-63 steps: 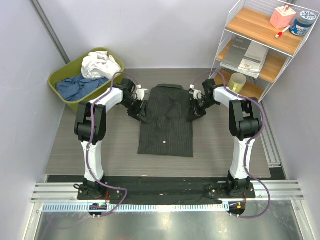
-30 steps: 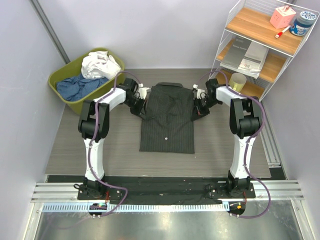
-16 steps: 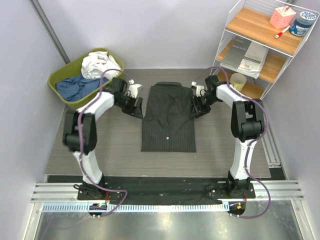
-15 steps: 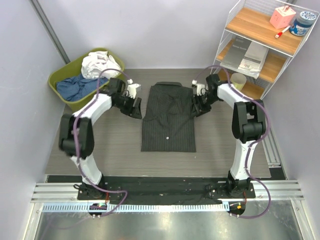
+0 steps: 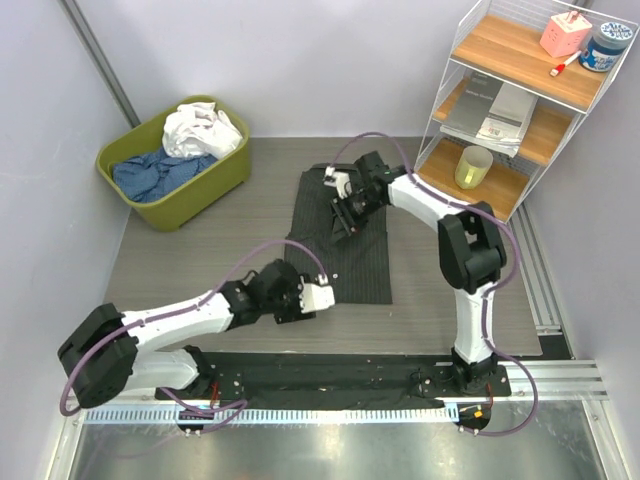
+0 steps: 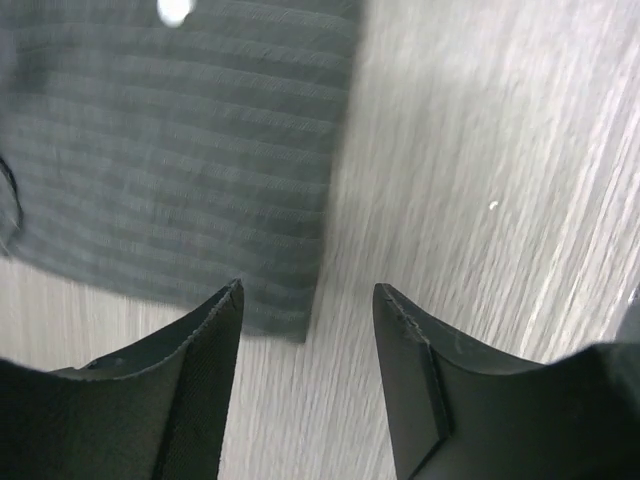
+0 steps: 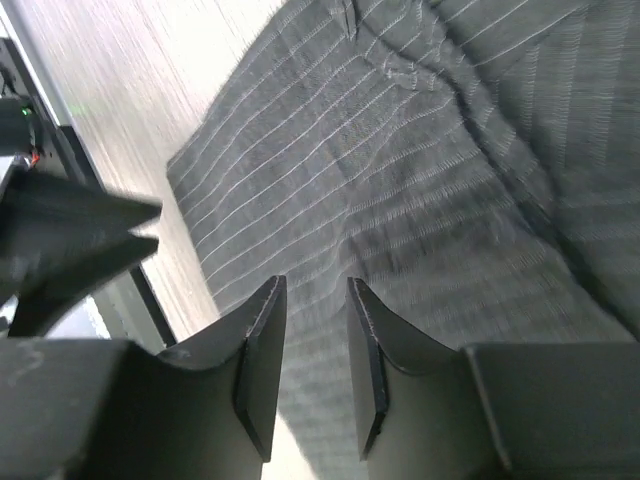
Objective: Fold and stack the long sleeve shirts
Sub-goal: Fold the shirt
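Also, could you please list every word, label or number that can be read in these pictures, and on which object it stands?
No text is readable in any view.
The jar on the wooden shelf unit: its label has print, but it is too small to read.
The booklets one level lower: marks on the covers, too blurred to read.
The striped shirt: no writing visible.

Robot test cell in a laboratory. Evidence: left arm and right arm bolted to an aluminium rail, cables exposed, bare grey walls enclosing a wood-grain table. Wire shelf and green laundry bin stand at the far corners.
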